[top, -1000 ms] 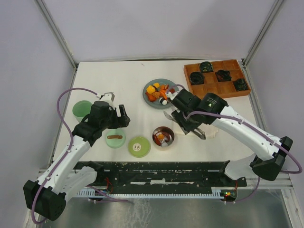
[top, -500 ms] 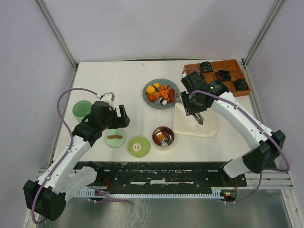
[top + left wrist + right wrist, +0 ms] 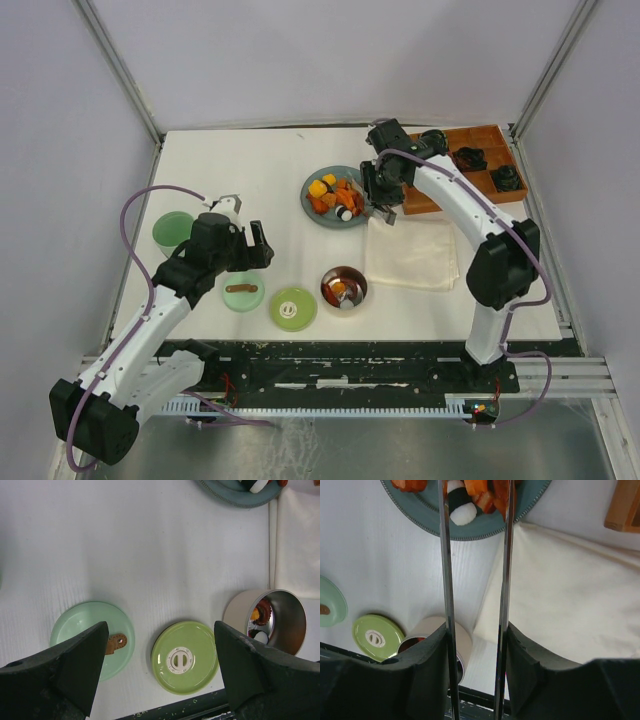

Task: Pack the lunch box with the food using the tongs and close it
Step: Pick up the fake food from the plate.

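My right gripper [image 3: 383, 197] is shut on the silver tongs [image 3: 445, 555], whose two arms reach over the grey-blue plate [image 3: 307, 196]. Their tips straddle a black-and-white roll [image 3: 457, 502] among the orange and yellow food [image 3: 338, 193]. The small steel bowl [image 3: 343, 287] holds a few pieces of food [image 3: 260, 617]. Its lime-green lid [image 3: 293, 308] and the flat mint lid with a brown handle [image 3: 243, 291] lie next to it. The mint-green canister [image 3: 173, 232] stands at the left. My left gripper [image 3: 160, 630] hovers open and empty above the two lids.
A folded cream cloth [image 3: 413, 253] lies right of the bowl, under the right arm. A compartmented wooden tray [image 3: 440, 187] with dark green-black objects sits at the back right. A black strip [image 3: 340, 365] runs along the table's near edge.
The right arm has swung with the tongs from beside the steel bowl, back over the cloth, to the plate's edge. The left arm has not moved.
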Motion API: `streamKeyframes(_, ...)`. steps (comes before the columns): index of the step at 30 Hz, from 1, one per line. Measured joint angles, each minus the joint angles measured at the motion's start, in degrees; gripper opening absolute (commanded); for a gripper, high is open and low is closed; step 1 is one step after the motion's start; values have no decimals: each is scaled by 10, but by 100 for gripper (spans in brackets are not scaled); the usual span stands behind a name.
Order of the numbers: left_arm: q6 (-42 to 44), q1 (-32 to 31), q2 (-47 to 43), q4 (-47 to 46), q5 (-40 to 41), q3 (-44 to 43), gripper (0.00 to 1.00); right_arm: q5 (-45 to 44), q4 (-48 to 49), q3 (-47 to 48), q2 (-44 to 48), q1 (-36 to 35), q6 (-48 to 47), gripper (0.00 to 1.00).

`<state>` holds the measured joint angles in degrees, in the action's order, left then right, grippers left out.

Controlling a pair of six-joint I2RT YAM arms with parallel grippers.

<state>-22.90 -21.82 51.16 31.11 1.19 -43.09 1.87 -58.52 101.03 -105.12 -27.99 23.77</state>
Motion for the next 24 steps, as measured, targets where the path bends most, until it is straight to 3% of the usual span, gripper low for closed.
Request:
streamKeyframes(6,0,0,0,0,2,0,92,5,6,70,-71,4,6,48)
streamKeyframes(24,0,0,0,0,2,0,92,33,21,146,-193,50,54,43)
